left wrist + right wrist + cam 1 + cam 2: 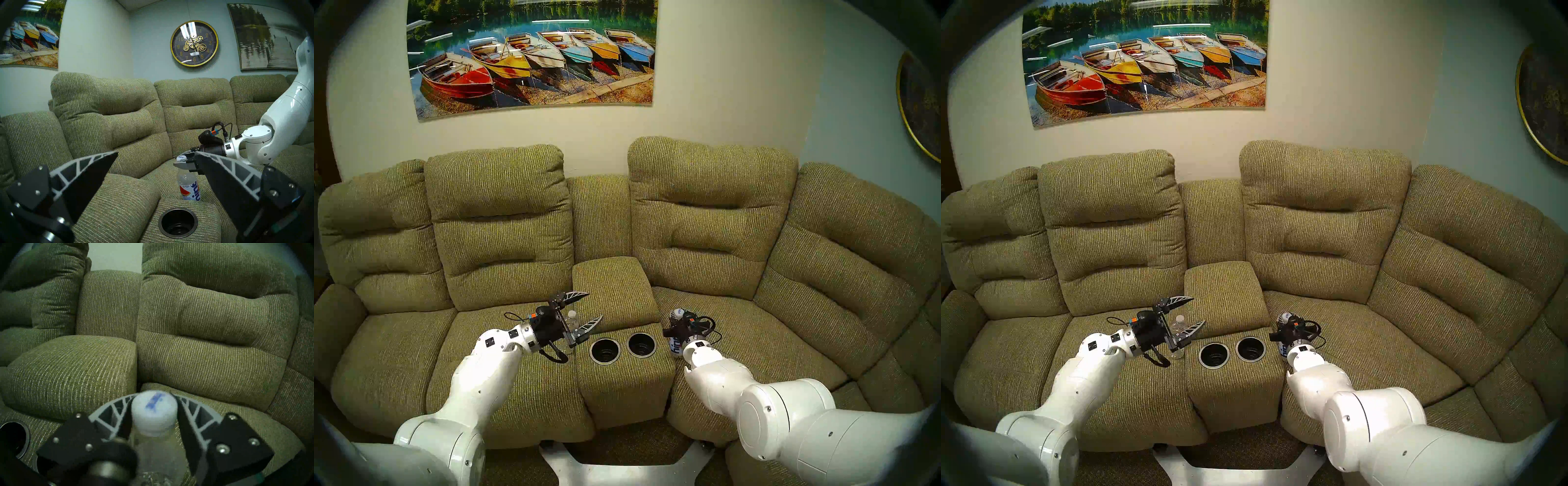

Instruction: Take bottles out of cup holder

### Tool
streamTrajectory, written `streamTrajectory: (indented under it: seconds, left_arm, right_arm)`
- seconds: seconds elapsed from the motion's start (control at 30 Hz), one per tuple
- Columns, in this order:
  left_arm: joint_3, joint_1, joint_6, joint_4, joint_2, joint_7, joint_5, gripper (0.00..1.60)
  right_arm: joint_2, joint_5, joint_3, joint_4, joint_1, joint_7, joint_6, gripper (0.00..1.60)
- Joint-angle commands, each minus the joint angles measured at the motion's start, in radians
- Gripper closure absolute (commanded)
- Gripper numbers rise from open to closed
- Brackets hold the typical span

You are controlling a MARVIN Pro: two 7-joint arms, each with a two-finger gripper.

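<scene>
Right gripper [153, 410] clamps the labelled bottle [189, 187] at its neck. Left gripper [585, 307] spread wide; plain bottle [572, 319] on the seat below it.

Both arms wear glossy white rounded shells with small dark screws. Each wrist ends in a silver collar and black housing, looped by a black cable with an orange-and-blue tag. The left end effector [584, 307] and right end effector [153, 408] have black mounts and grey, truss-ribbed fingers [88, 169].
</scene>
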Motion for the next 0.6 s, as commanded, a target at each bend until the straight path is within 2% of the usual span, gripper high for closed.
streamTrajectory:
  seconds: [0.0,0.37,0.57]
  left_arm:
    - [-0.001,-0.005,0.002,-0.015,0.001,-0.002,-0.001,0.0]
    - [-0.002,-0.006,0.001,-0.014,0.001,-0.003,0.0,0.0]
    - [-0.003,-0.007,0.0,-0.012,0.0,-0.004,0.0,0.0]
  right_arm:
    - [0.004,-0.003,-0.002,-0.026,0.025,-0.011,-0.05,0.0]
    - [0.013,-0.012,-0.009,-0.086,0.014,-0.037,-0.137,0.0]
    - [0.021,-0.023,-0.015,-0.15,0.004,-0.055,-0.203,0.0]
